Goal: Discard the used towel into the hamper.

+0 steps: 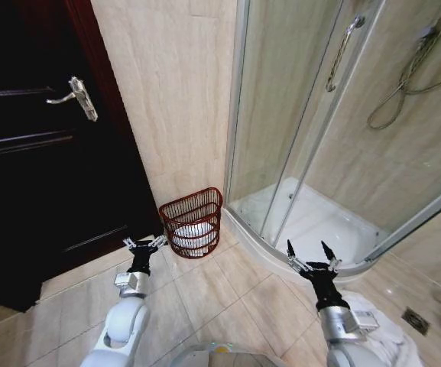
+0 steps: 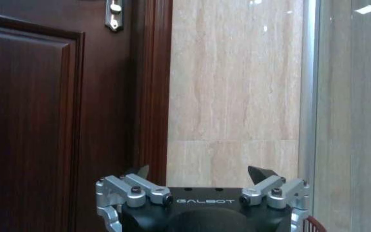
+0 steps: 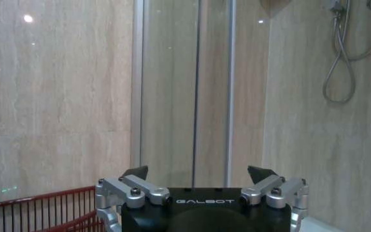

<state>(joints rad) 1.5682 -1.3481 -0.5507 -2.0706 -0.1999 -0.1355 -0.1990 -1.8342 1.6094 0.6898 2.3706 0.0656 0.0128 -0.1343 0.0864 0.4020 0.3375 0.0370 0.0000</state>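
Head view: the hamper (image 1: 192,222) stands on the tiled floor (image 1: 228,294) with its flat back against the wall (image 1: 174,99), tucked between the dark door (image 1: 37,153) and the shower (image 1: 335,153), likely so it stays out of the walkway. Something white lies in its bottom; whether that is the towel I cannot tell. A white towel (image 1: 384,336) lies crumpled on the floor at the robot's right, beside and partly behind the right arm. The left gripper (image 1: 144,245) hovers low, just left of the hamper, fingers spread and holding nothing. The right gripper (image 1: 312,254) hangs near the shower's curved step, also spread and empty. Both arms reach forward evenly, which reads as a ready pose rather than a grasp.

Left wrist view: the left gripper (image 2: 204,175) points at the wall between the door frame and the shower's edge, its jaws wide apart with nothing between them. A sliver of the hamper's rim (image 2: 313,223) shows by it.

Right wrist view: the right gripper (image 3: 204,174) faces the shower glass, jaws apart and empty, with the hamper's red bars (image 3: 44,210) off to one side. The towel on the floor seems not yet picked up.
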